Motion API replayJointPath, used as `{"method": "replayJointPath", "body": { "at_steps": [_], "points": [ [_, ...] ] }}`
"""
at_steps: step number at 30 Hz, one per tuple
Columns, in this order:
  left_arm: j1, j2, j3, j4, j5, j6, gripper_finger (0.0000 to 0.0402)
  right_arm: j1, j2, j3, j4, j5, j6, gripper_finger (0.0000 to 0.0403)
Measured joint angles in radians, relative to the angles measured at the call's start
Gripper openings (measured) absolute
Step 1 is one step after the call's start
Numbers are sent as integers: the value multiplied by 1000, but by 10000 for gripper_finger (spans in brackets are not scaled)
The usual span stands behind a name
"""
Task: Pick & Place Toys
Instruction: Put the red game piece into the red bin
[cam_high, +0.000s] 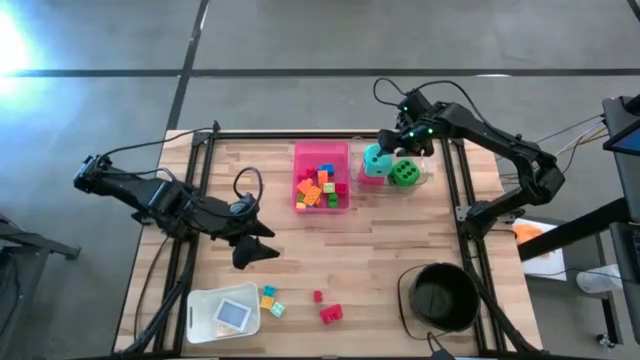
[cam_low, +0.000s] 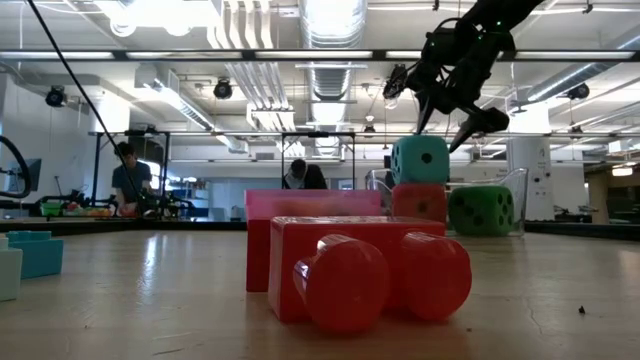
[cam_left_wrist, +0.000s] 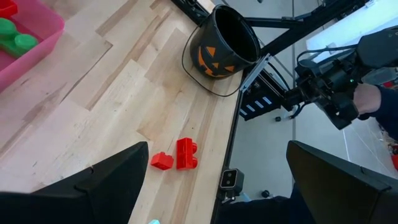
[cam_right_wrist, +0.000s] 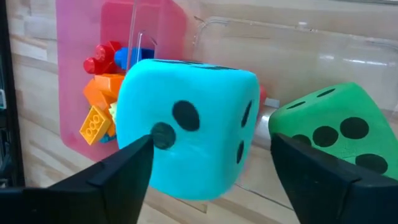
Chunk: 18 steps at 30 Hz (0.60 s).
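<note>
Now the right tool (cam_low: 447, 128) hangs spread just above the teal die (cam_low: 420, 160), stacked on the red die (cam_low: 419, 202).

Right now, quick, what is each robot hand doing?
Left hand: open, holding nothing.
Right hand: open, just above the teal die, holding nothing.

Open industrial lab or workshop: exposed ceiling ducts (cam_low: 335, 70) and strip lights (cam_low: 150, 12) overhead, polished concrete floor (cam_high: 300, 40), people at distant benches (cam_low: 128, 180), wooden worktable (cam_high: 340, 260) on black framing
</note>
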<state>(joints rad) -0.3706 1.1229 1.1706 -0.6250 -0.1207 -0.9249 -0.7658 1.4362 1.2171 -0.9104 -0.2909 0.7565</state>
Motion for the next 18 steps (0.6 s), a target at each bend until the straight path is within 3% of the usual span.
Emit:
{"method": "replayJointPath", "body": {
  "at_steps": [11,18],
  "points": [
    [0,0,0,0,0,-15,388,0,-25,0,0,-1,-4,368],
    [0,8,0,0,3,-19,388,48,-186,3,-52,42,-47,370]
  ]
}}
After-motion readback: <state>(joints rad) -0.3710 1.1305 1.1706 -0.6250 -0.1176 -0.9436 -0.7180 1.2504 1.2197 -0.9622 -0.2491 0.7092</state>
